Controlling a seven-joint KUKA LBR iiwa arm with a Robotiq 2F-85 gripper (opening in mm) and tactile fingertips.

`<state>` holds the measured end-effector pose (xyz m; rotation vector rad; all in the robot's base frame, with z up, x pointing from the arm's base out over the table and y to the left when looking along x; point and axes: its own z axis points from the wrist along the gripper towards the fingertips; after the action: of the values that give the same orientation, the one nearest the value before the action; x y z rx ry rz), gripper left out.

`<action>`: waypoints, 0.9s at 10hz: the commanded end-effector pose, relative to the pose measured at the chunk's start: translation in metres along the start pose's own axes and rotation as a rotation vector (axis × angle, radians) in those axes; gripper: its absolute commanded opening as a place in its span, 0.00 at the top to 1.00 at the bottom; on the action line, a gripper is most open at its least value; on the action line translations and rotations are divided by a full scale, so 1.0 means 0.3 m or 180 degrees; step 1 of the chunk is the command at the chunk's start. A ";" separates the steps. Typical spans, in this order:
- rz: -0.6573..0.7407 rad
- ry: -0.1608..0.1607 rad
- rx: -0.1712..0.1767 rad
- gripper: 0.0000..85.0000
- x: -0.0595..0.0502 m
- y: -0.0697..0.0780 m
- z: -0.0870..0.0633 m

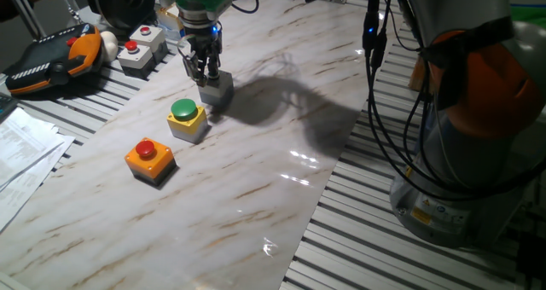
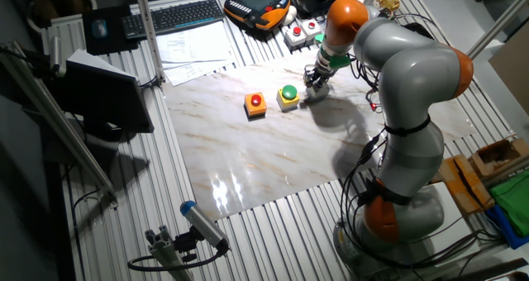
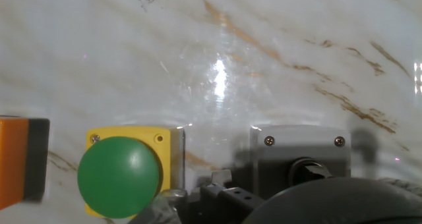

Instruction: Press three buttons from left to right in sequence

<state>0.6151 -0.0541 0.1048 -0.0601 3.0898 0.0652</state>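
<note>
One fixed view: my gripper [image 1: 205, 73] on grey box [image 1: 218, 89] (last in row), after orange box [image 1: 150, 159] and yellow box [image 1: 188, 119]; I judge final press not yet underway; finger gap unclear.

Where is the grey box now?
In one fixed view, the grey box sits directly under the pincer, just beyond the yellow box.

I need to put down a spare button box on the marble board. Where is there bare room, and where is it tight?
Bare: the wide marble stretch in front of the orange box, out to the board's near edge, and the stretch right of the grey box. Tight: the diagonal row of orange, yellow box and grey boxes, with the hand over the grey one.
</note>
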 end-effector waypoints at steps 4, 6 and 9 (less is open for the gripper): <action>0.0004 0.0005 -0.0020 0.33 0.003 -0.004 0.007; -0.0001 0.0010 -0.0020 0.34 0.003 -0.002 0.008; 0.0009 0.0000 -0.0014 0.34 0.007 0.010 0.015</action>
<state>0.6138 -0.0510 0.1010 -0.0561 3.0882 0.0719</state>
